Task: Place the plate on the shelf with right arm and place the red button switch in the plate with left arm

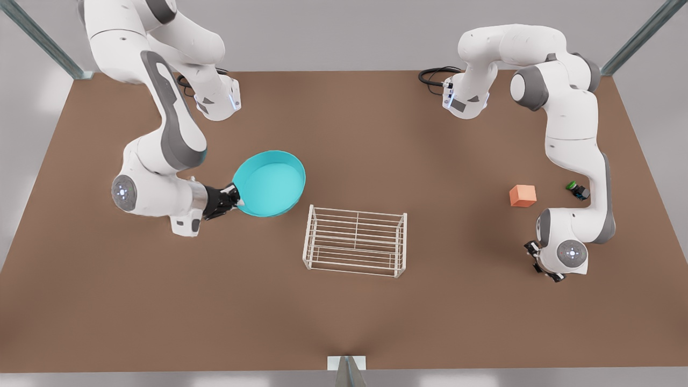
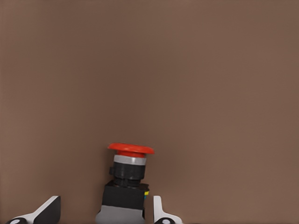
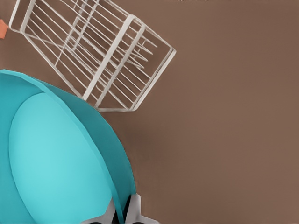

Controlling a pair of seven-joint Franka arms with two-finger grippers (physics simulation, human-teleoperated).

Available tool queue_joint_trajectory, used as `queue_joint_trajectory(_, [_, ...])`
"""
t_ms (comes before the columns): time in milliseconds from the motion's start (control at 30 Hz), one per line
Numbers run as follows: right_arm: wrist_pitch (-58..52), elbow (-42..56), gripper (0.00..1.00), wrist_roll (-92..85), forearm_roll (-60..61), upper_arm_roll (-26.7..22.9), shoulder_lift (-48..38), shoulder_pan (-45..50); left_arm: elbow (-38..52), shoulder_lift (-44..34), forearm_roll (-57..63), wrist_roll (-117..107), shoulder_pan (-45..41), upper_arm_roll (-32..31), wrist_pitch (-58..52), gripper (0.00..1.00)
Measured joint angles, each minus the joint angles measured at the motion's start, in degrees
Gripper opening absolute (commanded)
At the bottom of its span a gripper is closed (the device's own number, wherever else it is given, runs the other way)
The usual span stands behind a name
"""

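The turquoise plate hangs tilted above the table at the front view's left, and my right gripper is shut on its rim. In the right wrist view the plate is close up, its rim pinched between the fingers. The white wire shelf stands at the table's middle, just right of the plate, with nothing on it. My left gripper is low at the front view's right. It is open, and the red button switch lies between its fingers, nearer one finger than the other.
An orange cube and a green-capped switch lie at the front view's right, behind the left gripper. The brown table stretches wide around the shelf.
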Motion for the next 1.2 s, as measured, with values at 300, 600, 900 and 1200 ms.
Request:
queue_joint_trajectory(300, [5.81,14.20,0.18,14.24,-0.52,-3.98,14.04,18.66,1.03,0.06,-0.83,-0.31,-0.01,-0.41,0.05,0.80])
queue_joint_trajectory(600, [14.58,22.66,0.19,27.84,-0.13,-9.77,22.76,28.26,1.94,0.57,-1.88,-0.15,0.16,-0.45,0.48,0.55])
queue_joint_trajectory(900, [12.91,3.95,1.00,36.36,-4.33,-10.48,-1.44,14.42,3.31,0.66,-5.81,1.64,1.00,-0.37,0.92,0.56])
queue_joint_trajectory(1200, [-4.59,3.39,1.00,24.14,-19.78,-27.70,-8.06,10.14,3.33,1.68,-5.99,3.67,1.16,-0.15,3.14,0.37])
